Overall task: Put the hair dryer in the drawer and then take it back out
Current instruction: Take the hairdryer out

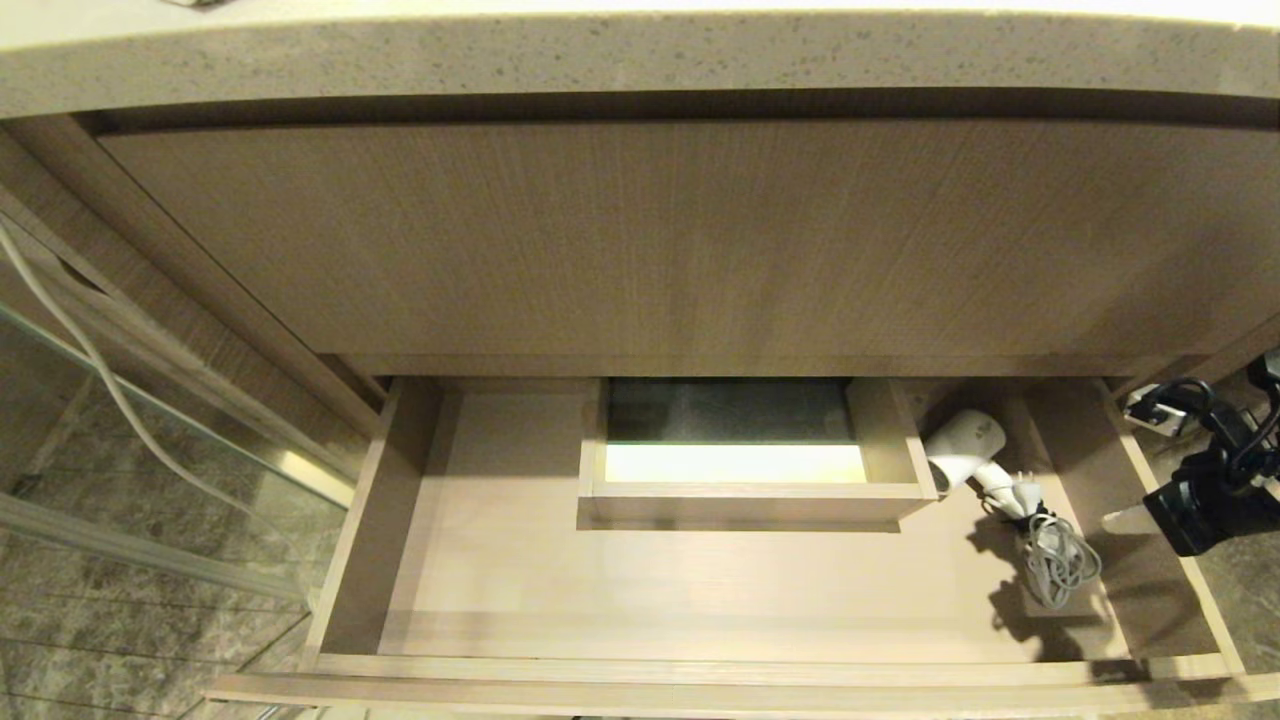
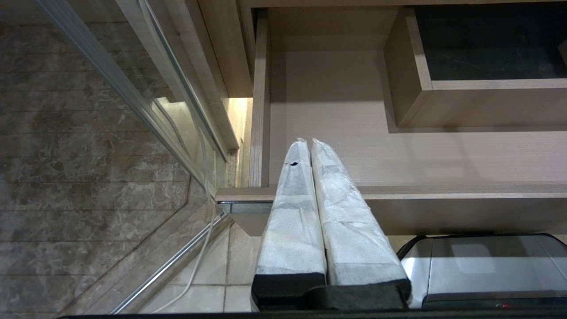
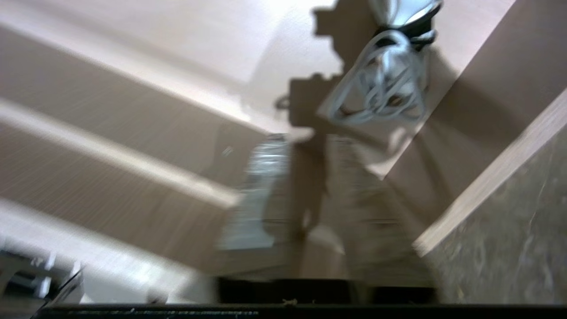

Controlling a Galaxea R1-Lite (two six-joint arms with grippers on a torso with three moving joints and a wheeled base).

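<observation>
The drawer (image 1: 700, 668) stands pulled out below the counter. The white hair dryer (image 1: 965, 443) lies in its back right corner beside the boxed cut-out, with its coiled cord (image 1: 1055, 560) trailing toward the front. My right gripper (image 1: 1122, 518) hovers over the drawer's right side wall, to the right of the cord and apart from it. In the right wrist view the right gripper (image 3: 310, 144) is blurred; a dark gap shows between its fingers, nothing sits in it, and the cord (image 3: 381, 84) lies just beyond the tips. My left gripper (image 2: 308, 141) is shut and empty at the drawer's front left corner (image 2: 248, 192).
A boxed cut-out (image 1: 750, 492) takes up the middle of the drawer's back. A taller wood panel (image 1: 650, 240) and a stone countertop (image 1: 600, 55) rise above. A glass panel (image 1: 150, 450) and a white cable (image 1: 100, 370) stand at the left. My silver base stands in front of the drawer.
</observation>
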